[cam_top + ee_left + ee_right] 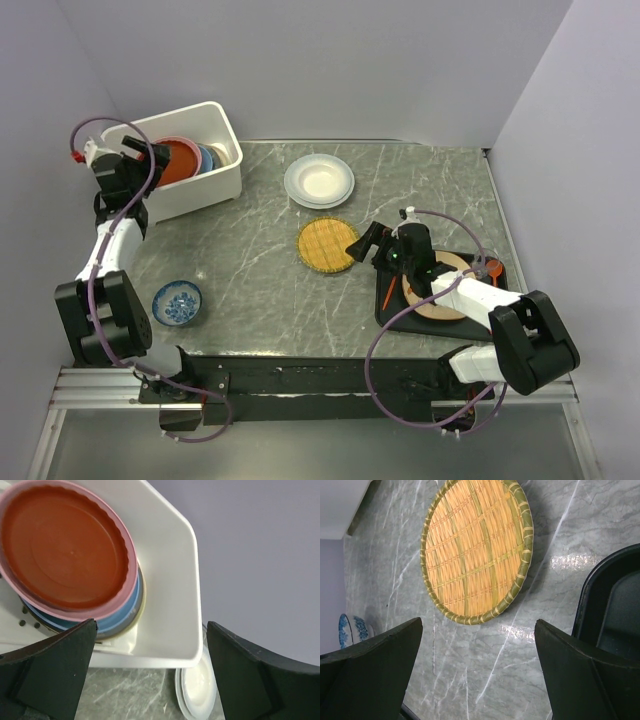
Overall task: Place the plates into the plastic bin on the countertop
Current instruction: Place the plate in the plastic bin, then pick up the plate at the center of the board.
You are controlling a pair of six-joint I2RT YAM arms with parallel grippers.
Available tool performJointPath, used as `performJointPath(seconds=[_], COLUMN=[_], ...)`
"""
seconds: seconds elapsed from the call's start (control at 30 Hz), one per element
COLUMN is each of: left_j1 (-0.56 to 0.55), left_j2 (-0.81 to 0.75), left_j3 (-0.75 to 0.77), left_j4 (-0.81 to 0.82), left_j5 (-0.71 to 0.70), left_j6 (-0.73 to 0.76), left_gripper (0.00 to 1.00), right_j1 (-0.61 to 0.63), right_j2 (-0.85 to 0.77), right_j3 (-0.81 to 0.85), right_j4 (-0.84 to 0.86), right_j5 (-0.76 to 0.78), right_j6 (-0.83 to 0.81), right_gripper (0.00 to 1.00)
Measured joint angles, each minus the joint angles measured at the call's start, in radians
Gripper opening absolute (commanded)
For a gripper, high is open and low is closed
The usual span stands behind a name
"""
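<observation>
Both arms same build: left arm [114, 246] and right arm [470, 293] have white links and chunky black joint housings. Purple cable [105, 120] loops along each, with a red connector [74, 156] at the left one's far end. Green LED [394, 256] on right wrist. Jaws matte black, wedge-shaped. Black base rail [300, 375] along near edge.

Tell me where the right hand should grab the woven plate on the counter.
Grip the woven plate by its raised green-edged rim on the side facing the black tray, coming in low from that side. It lies flat on the counter, so probably only the rim offers a pinch, and the open right hand points at that edge.
</observation>
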Motion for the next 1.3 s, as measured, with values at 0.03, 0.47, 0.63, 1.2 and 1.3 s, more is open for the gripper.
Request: performJointPath(seconds=[0.03,0.47,0.63,1.2,1.3], left_j1=[-0.01,-0.201,-0.25,-0.386,-0.408], left_j2=[0.0,0.0,-0.01,-0.079,-0.082], left_j3=[0.0,0.018,0.01,-0.202,-0.229], left_j4=[-0.005,-0.035,-0.039,-0.077,-0.075], left_j5=[0.006,0.115,0.15,0.196,0.198], left_j6=[0.007,0.103,0.137,0.175,0.171], left_gripper=[0.96,0.95,0.96,0.96,0.96], right_j1=[0.0,0.0,0.0,0.0,0.0], right_j2=[0.0,0.072,0.081,0.182,0.189], right_j3=[0.0,-0.019,-0.022,0.005,0.005], right_j4=[0.002,0.057,0.067,0.141,0.152], right_j5=[0.0,-0.011,-0.016,-0.057,-0.061], right_j6=[0.0,0.031,0.035,0.054,0.059], right_gripper=[1.0,1.0,1.0,1.0,0.99])
